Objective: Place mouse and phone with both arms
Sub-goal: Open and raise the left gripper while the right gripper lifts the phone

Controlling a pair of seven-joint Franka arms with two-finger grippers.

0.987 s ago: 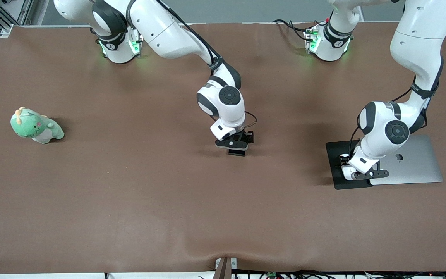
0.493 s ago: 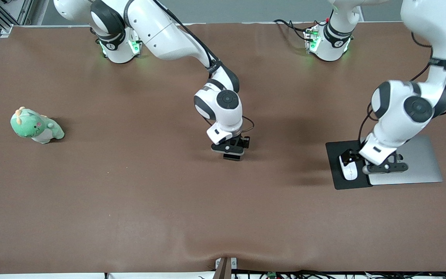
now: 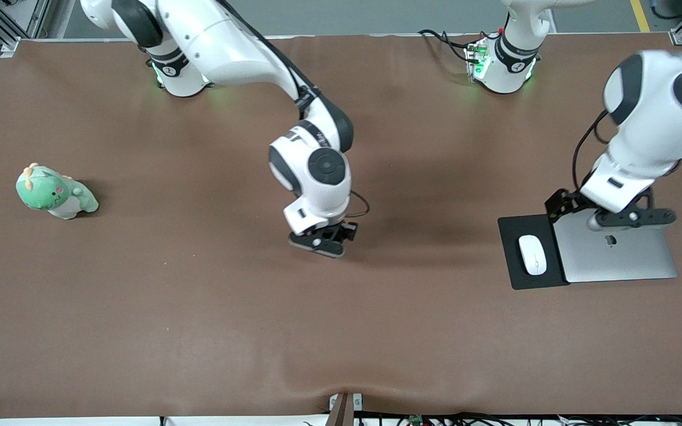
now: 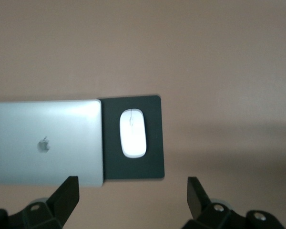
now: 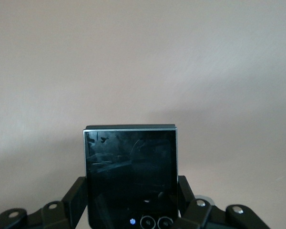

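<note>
1. Left gripper (image 3: 612, 213) is up over the silver closed laptop (image 3: 619, 251), fingers spread wide, holding nothing.
2. Glossy white oval mouse (image 3: 533, 255) sits on the flat black mouse pad (image 3: 515, 236) just beside that gripper.
3. Right gripper (image 3: 323, 241) is clamped on the black glossy square phone (image 5: 131, 176), above the brown table (image 3: 199, 307).

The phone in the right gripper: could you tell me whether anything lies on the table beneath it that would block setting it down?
Nothing visible does. The right gripper holds the phone over bare brown table.
</note>
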